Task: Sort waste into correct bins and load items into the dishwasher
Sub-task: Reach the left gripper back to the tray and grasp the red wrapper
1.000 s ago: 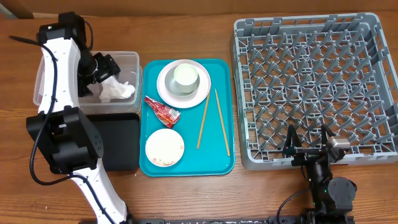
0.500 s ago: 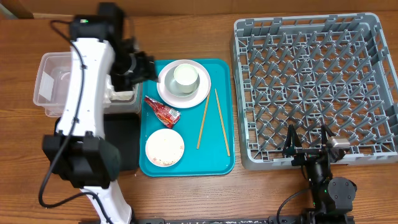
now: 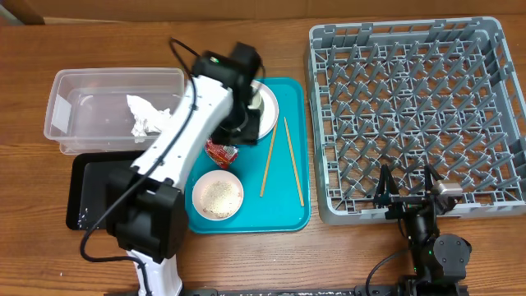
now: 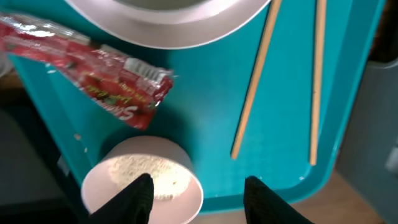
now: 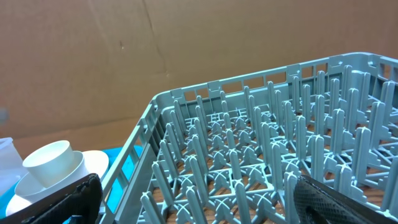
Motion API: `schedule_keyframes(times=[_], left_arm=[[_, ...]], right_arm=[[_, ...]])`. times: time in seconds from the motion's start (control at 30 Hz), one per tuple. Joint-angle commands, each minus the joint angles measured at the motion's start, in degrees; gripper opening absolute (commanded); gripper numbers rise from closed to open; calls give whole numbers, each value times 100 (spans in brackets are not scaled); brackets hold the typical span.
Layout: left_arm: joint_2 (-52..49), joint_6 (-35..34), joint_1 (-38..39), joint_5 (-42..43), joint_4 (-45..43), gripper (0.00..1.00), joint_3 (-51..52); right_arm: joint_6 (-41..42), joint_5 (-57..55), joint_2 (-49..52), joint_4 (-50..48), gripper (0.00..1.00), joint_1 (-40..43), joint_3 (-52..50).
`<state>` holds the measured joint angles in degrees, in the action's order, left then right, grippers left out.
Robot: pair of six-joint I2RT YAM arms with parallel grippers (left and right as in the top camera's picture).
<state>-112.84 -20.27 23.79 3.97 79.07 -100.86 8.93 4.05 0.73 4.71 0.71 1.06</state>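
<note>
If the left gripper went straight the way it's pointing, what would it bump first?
Probably the small bowl with grains, right below the left gripper. It might just miss and hit the teal tray; depth is unclear.

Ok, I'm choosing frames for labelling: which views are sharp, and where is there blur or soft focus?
Overhead: evenly lit and crisp except for the motion-blurred left arm and gripper, the pegs of the large grey plastic dish rack clearly separable. Left wrist: soft all over, the red printed snack wrapper smeared. Right wrist: rack pegs sharp, but the right pincer shows only as dark, defocused fingers in the bottom corners.
</note>
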Motion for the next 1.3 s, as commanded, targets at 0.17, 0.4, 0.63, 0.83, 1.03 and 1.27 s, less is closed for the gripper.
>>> schedule_keyframes(times=[0.17, 0.4, 0.63, 0.83, 1.03, 1.27], left_arm=[[7, -476, 284, -782, -728, 53, 758], [7, -586, 291, -1086, -1475, 54, 1462], [7, -614, 282, -1478, -2245, 54, 2090], [7, -614, 275, -1491, -2693, 55, 2406], [7, -614, 264, -1506, -3178, 56, 2758], [7, -612, 258, -1491, -3477, 53, 2994]], right_arm=[[-42, -9, -57, -28, 100, 4, -61], [-42, -9, -57, -28, 100, 7, -61], [-39, -9, -57, -28, 100, 4, -61], [-39, -9, -57, -28, 100, 4, -61], [-42, -9, -57, -28, 100, 4, -61], [-42, -9, -57, -28, 100, 4, -61]])
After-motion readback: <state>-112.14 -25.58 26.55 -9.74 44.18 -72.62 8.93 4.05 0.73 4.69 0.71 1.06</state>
